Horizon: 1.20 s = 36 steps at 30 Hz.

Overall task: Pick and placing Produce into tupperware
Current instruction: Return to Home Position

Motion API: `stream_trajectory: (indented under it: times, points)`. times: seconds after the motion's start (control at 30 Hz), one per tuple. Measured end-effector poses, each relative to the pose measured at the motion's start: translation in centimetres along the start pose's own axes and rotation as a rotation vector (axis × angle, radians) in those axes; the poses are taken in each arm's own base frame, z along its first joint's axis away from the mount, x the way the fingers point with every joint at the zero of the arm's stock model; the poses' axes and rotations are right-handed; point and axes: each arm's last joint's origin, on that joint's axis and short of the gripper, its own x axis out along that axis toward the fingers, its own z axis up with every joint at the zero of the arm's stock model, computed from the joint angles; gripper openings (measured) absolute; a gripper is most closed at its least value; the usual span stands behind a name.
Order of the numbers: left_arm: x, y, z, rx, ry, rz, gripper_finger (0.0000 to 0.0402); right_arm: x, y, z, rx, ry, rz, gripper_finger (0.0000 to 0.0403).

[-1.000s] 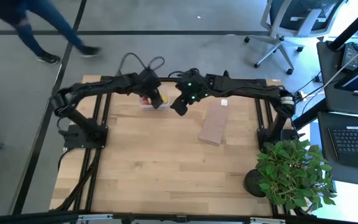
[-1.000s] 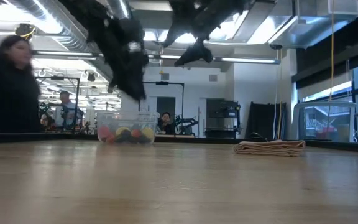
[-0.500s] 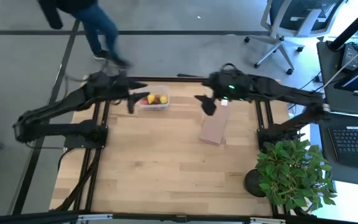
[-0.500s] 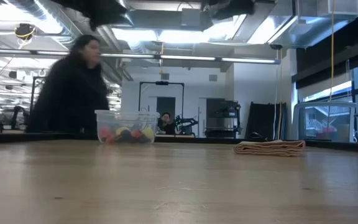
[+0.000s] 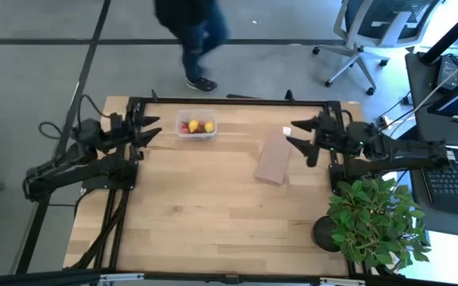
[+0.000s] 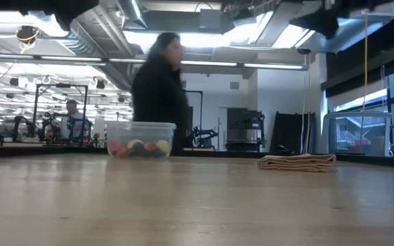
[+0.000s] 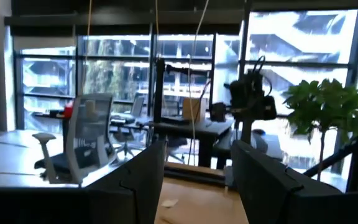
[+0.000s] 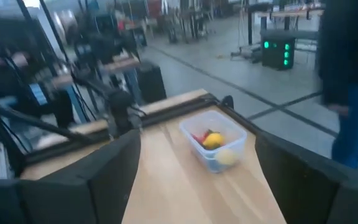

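The tupperware (image 5: 196, 127) is a small clear tub standing on its base near the table's far edge; it also shows in the low view (image 6: 140, 140) and the right wrist view (image 8: 215, 144). Produce (image 5: 197, 126) lies inside it: red, yellow and dark pieces (image 6: 139, 147). My left gripper (image 5: 153, 128) hangs open at the table's left edge, left of the tub, its fingers apart in its wrist view (image 7: 197, 180). My right gripper (image 5: 294, 133) is open near the right edge, facing the tub across the table (image 8: 197, 180). Neither touches anything.
A folded tan cloth (image 5: 274, 159) lies right of the tub, between it and my right gripper. A potted plant (image 5: 370, 222) stands at the near right corner. A person (image 5: 193, 28) walks past beyond the far edge. The near half of the table (image 5: 213, 222) is bare wood.
Both arms have pulled away from the tub and risen: my left gripper swung back to the table's left edge, my right gripper to the right edge. The tub and produce stayed in place. The person behind the table walked from left to right.
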Motion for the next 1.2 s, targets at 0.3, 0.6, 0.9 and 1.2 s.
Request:
stream_trajectory:
  times: [0.3, 0.6, 0.9, 1.2]
  points:
    - [-0.6, 0.5, -4.7, -0.095, -0.019, 0.002, 0.0172, -2.6, -1.9, -5.1, 0.065, -0.124, 0.029, 0.0318]
    - [-0.8, 1.1, -9.0, -0.159, -0.013, 0.062, 0.0171, -3.7, -2.8, -8.5, 0.069, -0.201, 0.116, 0.0318]
    - [-0.9, 1.6, -10.6, -0.173, 0.038, 0.180, 0.0174, -4.5, -3.0, -8.9, 0.046, -0.249, 0.150, 0.0318]
    - [-1.1, 1.7, -11.8, -0.183, 0.158, 0.220, 0.0169, -5.0, -3.1, -9.2, 0.015, -0.237, 0.170, 0.0318]
